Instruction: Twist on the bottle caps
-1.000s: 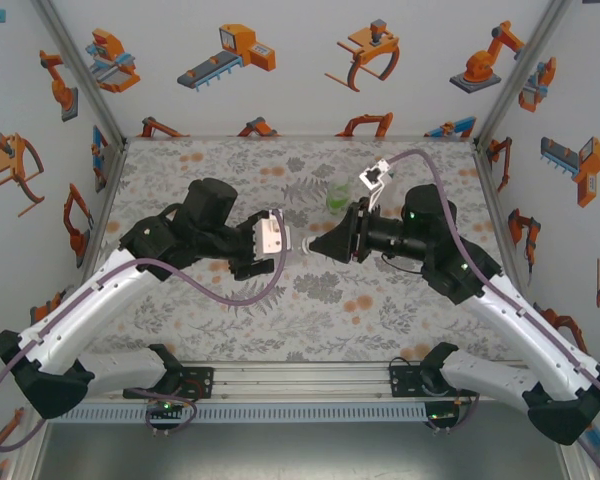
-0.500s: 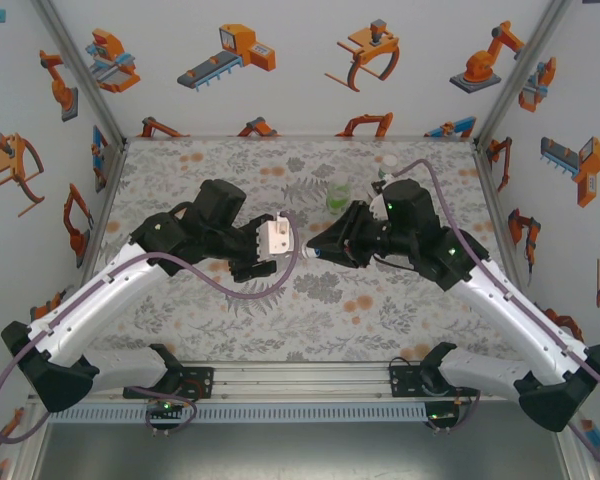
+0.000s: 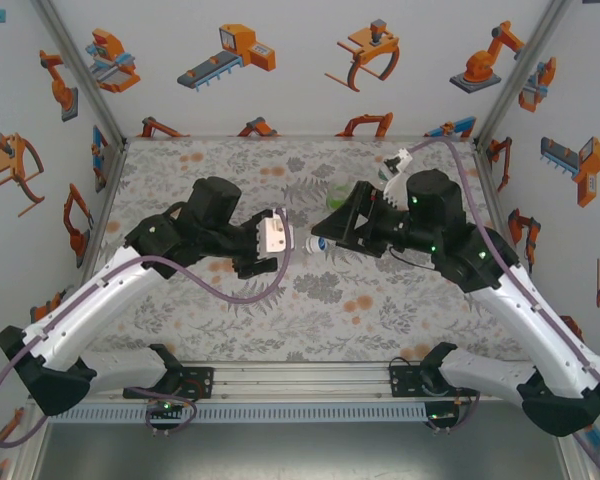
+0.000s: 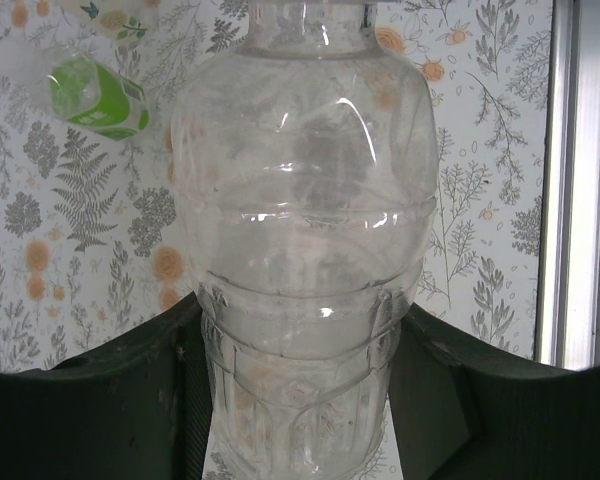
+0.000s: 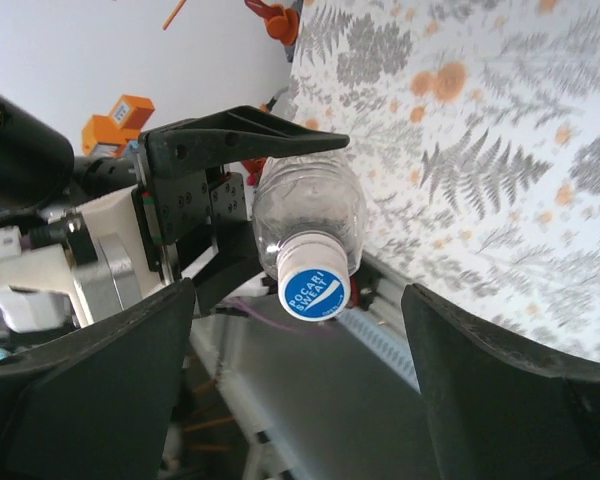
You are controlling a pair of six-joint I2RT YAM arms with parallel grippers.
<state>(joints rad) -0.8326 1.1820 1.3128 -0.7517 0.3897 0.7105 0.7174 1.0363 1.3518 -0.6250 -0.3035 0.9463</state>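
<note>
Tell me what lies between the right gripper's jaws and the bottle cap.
Nothing: in the right wrist view, bare gaps flank the white cap between the open jaws of the right gripper.

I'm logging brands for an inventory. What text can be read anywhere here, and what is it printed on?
"POCARI SWEAT": on the white cap of the clear bottle.
The green label on the second bottle: too blurred to read.

Above mid-table (image 3: 230, 320), the left gripper (image 3: 294, 243) holds a bottle (image 4: 300, 250) level, its cap (image 5: 313, 281) pointing right. The right gripper (image 3: 325, 228) faces it from the right, with its jaws either side of the cap and apart from it. A second bottle (image 4: 92, 92) rests behind, on the table.
</note>
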